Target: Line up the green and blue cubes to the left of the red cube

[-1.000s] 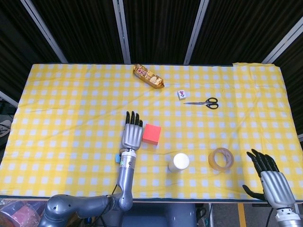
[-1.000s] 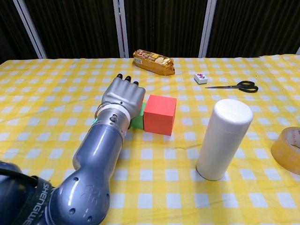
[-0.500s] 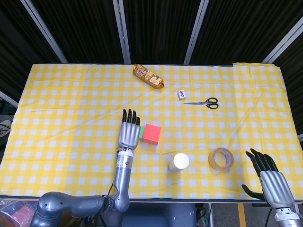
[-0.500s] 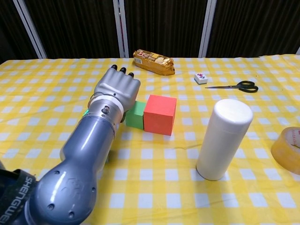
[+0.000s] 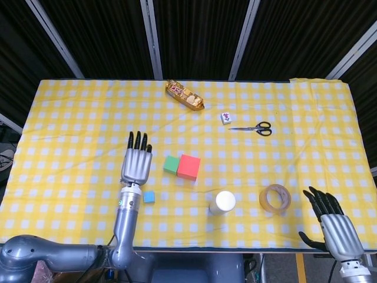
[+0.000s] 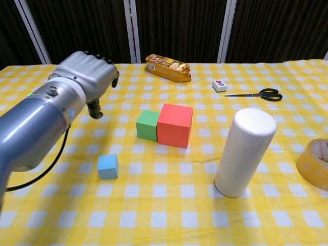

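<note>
The red cube (image 5: 189, 167) (image 6: 175, 125) stands mid-table with the green cube (image 5: 171, 165) (image 6: 148, 125) touching its left side. A smaller blue cube (image 5: 149, 197) (image 6: 108, 166) lies apart, nearer the front edge and left of the green one. My left hand (image 5: 136, 163) (image 6: 88, 77) hovers empty left of the green cube, fingers extended and apart in the head view. My right hand (image 5: 334, 223) is open at the front right corner, over the table edge, away from the cubes.
A white cylinder (image 5: 222, 203) (image 6: 243, 152) stands right of the red cube, and a tape roll (image 5: 275, 198) (image 6: 315, 164) lies further right. A snack packet (image 5: 185, 95), a small tile (image 5: 226, 118) and scissors (image 5: 254, 128) lie at the back.
My left hand has pulled away leftward from the green cube, uncovering it and the blue cube. The cubes stay put. The right hand barely shifted.
</note>
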`<move>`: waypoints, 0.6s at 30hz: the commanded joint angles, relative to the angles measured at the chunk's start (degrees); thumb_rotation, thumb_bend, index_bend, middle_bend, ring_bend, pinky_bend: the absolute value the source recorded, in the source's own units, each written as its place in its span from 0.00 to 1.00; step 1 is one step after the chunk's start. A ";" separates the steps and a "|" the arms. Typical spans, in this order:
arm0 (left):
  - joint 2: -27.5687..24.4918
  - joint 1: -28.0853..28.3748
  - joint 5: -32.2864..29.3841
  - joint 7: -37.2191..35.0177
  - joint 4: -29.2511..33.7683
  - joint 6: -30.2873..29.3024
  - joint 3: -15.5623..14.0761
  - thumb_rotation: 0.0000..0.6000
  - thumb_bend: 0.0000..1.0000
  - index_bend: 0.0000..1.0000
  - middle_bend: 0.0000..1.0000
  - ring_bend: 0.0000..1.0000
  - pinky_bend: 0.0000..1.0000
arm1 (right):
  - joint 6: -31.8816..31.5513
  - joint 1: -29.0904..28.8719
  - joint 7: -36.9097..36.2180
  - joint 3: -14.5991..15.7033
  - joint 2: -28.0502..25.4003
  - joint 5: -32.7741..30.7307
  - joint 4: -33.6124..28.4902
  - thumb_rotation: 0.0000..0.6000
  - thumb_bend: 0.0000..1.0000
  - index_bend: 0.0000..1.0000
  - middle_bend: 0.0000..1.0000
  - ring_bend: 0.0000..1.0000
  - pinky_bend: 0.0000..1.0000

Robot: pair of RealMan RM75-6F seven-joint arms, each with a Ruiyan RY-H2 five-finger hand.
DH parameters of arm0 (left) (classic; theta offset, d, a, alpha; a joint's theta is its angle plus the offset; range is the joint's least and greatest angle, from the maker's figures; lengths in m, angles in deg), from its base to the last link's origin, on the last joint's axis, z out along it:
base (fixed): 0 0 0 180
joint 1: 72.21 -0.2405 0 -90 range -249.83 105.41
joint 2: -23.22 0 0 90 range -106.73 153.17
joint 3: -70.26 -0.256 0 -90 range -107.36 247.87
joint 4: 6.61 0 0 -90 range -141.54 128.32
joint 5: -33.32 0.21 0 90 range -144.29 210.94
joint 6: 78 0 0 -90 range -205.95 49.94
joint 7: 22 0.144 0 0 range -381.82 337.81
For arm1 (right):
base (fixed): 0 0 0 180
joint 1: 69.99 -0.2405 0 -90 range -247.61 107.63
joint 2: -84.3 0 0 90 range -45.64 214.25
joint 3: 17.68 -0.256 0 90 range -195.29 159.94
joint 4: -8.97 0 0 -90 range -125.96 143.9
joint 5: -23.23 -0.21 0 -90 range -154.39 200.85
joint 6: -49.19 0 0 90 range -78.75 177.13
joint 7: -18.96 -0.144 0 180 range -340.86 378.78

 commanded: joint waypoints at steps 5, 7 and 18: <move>-4.62 -5.92 2.00 -8.30 6.87 -0.26 -7.26 1.00 0.23 0.31 0.06 0.00 0.00 | 0.49 -0.16 0.92 0.14 0.31 0.03 -0.28 1.00 0.28 0.05 0.00 0.01 0.00; -4.84 -6.72 3.19 -10.11 7.49 -0.20 -8.83 1.00 0.21 0.31 0.06 0.00 0.00 | 0.51 -0.19 1.14 0.09 0.41 -0.06 -0.31 1.00 0.28 0.05 0.00 0.01 0.00; -4.01 -7.80 4.57 -9.12 11.61 -2.33 -12.08 1.00 0.19 0.32 0.06 0.00 0.00 | 1.02 -0.49 1.08 0.00 0.58 -0.38 -0.17 1.00 0.28 0.05 0.00 0.01 0.00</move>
